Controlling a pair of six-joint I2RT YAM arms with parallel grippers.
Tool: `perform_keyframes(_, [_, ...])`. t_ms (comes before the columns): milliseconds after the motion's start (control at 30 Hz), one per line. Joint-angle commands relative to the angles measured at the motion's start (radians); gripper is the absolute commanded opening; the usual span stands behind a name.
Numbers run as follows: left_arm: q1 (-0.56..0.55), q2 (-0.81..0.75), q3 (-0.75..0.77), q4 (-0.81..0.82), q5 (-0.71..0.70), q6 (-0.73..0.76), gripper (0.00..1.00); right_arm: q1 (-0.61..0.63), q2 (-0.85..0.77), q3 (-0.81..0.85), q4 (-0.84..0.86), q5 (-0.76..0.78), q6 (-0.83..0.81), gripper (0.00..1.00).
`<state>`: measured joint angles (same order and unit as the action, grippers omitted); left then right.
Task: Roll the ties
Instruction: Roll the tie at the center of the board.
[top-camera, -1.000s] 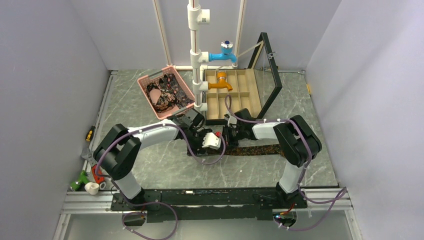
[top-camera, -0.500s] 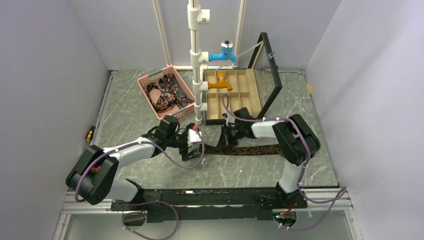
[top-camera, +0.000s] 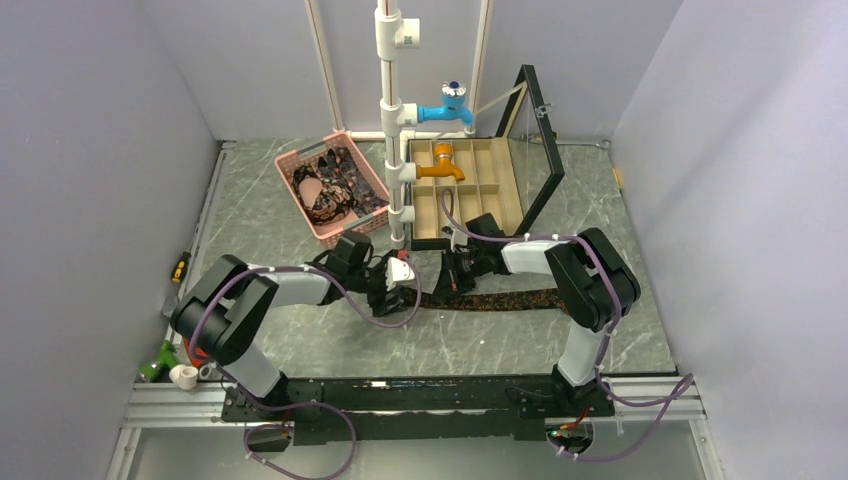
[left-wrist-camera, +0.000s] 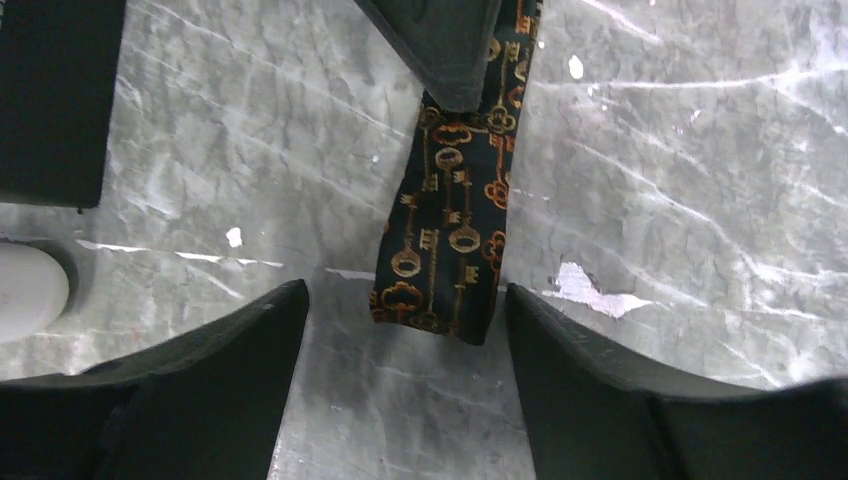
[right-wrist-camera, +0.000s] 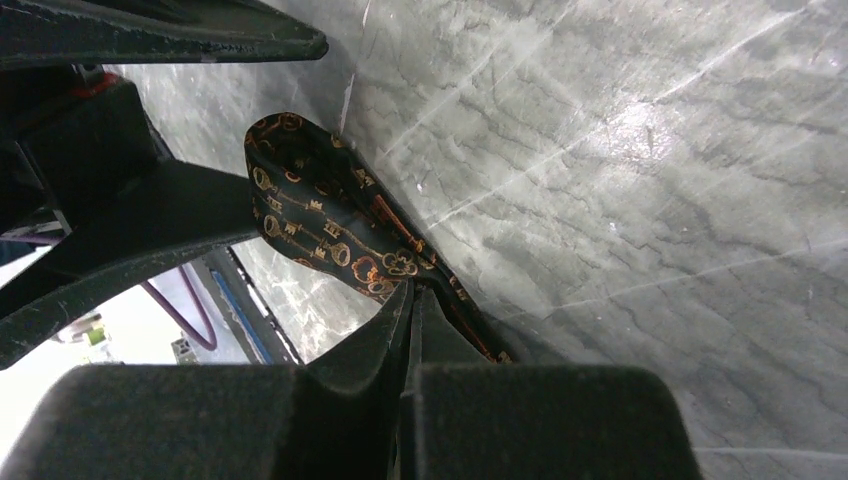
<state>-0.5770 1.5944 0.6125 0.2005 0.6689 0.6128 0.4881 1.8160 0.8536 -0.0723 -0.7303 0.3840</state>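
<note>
One tie (top-camera: 505, 298) lies flat on the tabletop (top-camera: 300, 340), centre to right. Right tool (right-wrist-camera: 412, 300) is clamped on it near its left end, probably anchoring it for the roll. Left tool (left-wrist-camera: 405, 292) gapes wide, empty, straddling the tip. Spare ties (top-camera: 335, 185) sit in the far pink basket (top-camera: 290, 160).

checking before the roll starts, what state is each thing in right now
tie, flat on the table, unrolled
left end effector, open, straddling the tie's free end
right end effector, shut on the tie
case lid, open, standing up
basket, holding more ties
</note>
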Motion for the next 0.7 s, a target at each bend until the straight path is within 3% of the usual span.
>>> perform_keyframes(0, [-0.009, 0.012, 0.046, -0.010, 0.028, 0.035, 0.73, 0.001, 0.000, 0.020, -0.076, 0.079, -0.085, 0.00])
perform_keyframes(133, [-0.013, -0.034, 0.017, -0.032, 0.090, 0.079, 0.50, 0.003, -0.002, 0.016, -0.066, 0.078, -0.079, 0.00])
perform_keyframes(200, [-0.017, -0.070, -0.005, -0.038, 0.117, 0.104, 0.44, 0.005, 0.006, 0.027, -0.066, 0.078, -0.076, 0.00])
perform_keyframes(333, [-0.026, -0.101, -0.005, -0.028, 0.140, 0.059, 0.39, 0.014, 0.017, 0.042, -0.069, 0.072, -0.078, 0.00])
perform_keyframes(667, [-0.127, -0.021, 0.084, 0.072, 0.106, -0.109, 0.42, 0.021, -0.013, 0.055, -0.089, 0.054, -0.075, 0.00])
